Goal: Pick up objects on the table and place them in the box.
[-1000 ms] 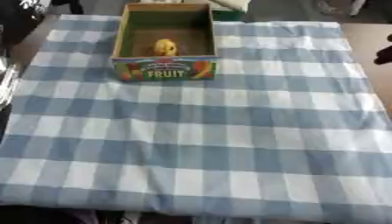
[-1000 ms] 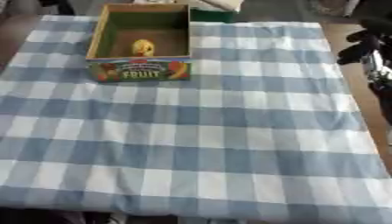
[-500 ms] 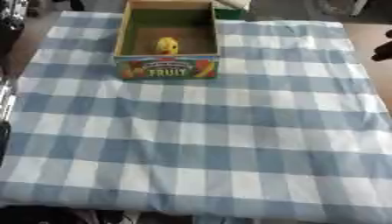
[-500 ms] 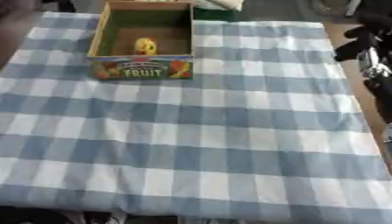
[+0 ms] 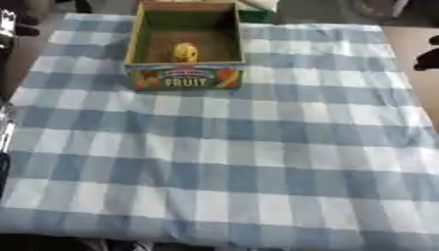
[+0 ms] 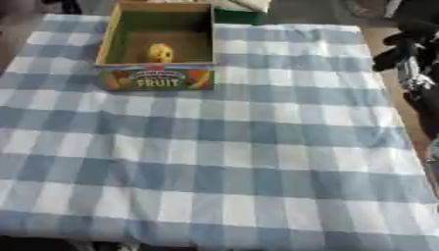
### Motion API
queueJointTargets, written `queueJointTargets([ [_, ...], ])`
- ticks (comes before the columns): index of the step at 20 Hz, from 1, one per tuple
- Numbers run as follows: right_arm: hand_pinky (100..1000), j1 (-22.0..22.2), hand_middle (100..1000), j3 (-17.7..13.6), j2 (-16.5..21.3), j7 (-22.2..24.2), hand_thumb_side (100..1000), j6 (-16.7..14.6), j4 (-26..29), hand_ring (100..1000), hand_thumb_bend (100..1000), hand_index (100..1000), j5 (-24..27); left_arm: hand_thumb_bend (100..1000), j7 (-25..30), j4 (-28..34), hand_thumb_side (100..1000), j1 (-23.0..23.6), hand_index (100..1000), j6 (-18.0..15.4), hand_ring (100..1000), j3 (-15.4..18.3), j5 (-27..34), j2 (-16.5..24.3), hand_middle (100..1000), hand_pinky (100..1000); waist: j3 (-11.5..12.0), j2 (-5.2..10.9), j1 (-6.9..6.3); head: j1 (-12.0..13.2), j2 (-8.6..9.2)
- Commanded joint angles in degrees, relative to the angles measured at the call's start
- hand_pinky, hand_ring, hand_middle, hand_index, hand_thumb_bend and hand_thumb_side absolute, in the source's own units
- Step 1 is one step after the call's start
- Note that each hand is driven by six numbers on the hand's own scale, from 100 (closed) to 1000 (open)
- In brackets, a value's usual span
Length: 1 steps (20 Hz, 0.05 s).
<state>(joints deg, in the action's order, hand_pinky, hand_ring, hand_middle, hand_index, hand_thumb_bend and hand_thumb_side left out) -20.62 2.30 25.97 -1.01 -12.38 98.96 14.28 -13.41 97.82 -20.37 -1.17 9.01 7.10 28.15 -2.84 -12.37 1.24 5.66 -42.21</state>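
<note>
- The right hand (image 6: 410,49) shows only as dark, blurry parts at the right edge of the right eye view, off the side of the table. I cannot tell if its fingers are spread or curled.
- The left hand shows in part. Its silver parts and dark fingers are at the left edge of the left eye view.
- A green and white thing (image 5: 257,11) behind the box is cut off at the top, so I cannot tell what it is.
- The cardboard box (image 5: 140,46) sits at the far end of the table, left of the middle, open at the top.
- One small yellow fruit (image 5: 183,51) lies inside the box, near the front wall.
- The front of the box has bright fruit pictures and the word "FRUIT".
- A blue and white checked cloth (image 5: 231,162) covers the table.
</note>
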Motion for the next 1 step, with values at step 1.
queueJointTargets([
  [1, 579, -0.39, 625, -0.70, 0.90, -0.33, 384, -0.01, 1.09, 586, 100, 792, -0.43, 569, 0.36, 1.37, 678, -0.17, 679, 0.07, 602, 0.75, 0.09, 0.65, 589, 603, -0.15, 0.69, -0.05, -0.41, 0.68],
])
